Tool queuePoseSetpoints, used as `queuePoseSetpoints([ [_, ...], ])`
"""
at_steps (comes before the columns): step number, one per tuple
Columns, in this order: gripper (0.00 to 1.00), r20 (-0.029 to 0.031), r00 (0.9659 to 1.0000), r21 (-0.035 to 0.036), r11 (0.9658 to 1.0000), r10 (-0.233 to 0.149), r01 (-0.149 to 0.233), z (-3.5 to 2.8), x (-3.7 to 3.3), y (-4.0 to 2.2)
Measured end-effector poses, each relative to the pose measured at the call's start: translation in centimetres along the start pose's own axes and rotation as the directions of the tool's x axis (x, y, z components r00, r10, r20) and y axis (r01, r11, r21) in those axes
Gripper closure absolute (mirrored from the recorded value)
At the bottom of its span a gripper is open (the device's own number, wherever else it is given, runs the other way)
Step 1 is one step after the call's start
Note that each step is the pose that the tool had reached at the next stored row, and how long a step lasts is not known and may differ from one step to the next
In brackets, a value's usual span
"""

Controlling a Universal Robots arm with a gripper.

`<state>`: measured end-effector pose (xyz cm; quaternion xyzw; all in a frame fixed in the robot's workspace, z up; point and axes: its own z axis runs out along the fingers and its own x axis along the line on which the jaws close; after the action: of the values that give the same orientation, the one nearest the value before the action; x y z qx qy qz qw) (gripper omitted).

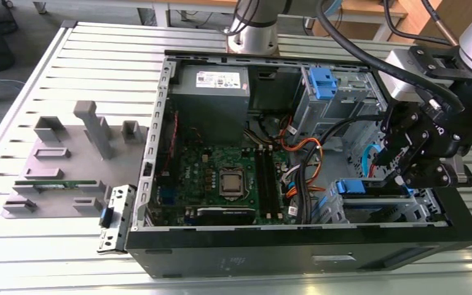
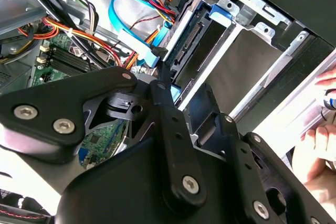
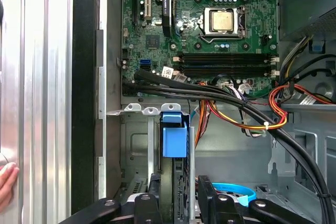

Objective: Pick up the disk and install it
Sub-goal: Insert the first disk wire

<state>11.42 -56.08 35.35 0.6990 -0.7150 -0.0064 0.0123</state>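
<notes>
Claw [image 3: 176, 195] is sitting inside the open computer case [image 1: 302, 246], down at the drive cage [image 3: 136, 145], and in the first wrist view we are seeing its two black fingers [image 3: 154, 190] standing either side of the disk [image 3: 174, 140]. They are looking pinched on the disk's near edge, but actual contact is partly hidden, so we are calling that a judgement. The disk is sitting upright in the cage slot, its blue handle toward the motherboard [image 3: 210, 19] and just short of the cable bundle [image 3: 236, 103] running between the two.

Progress, as we are judging it: pick-up is done and the disk is already well into the slot. Full seating is not something we can confirm, since the handle is poking up past the cage rim. No cable is looking plugged into the connector side in the second wrist view, though we cannot tell for sure.

Counts: one disk in the claw, one claw, one motherboard. We are counting one power supply [image 1: 211, 92] at the far wall, one other blue bracket [image 1: 321, 83] on the upper cage beside it, and one person's hand [image 2: 317, 145] outside the case wall.
</notes>
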Motion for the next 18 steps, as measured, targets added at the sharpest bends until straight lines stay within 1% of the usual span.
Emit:
queuePoseSetpoints([
  [4, 0.58, 0.0005, 1.0000, 0.0000, 1.0000, 0.000, 0.000, -0.08, 0.00, 0.00],
  [9, 0.58, 0.0007, 1.0000, -0.0012, 1.0000, 0.000, 0.000, -0.80, 0.01, 0.03],
  [12, 0.58, 0.0010, 1.0000, -0.0015, 1.0000, 0.000, 0.000, -1.09, 0.01, 0.03],
  [18, 0.58, 0.0010, 1.0000, -0.0017, 1.0000, 0.000, 0.000, -1.33, 0.01, 0.04],
])
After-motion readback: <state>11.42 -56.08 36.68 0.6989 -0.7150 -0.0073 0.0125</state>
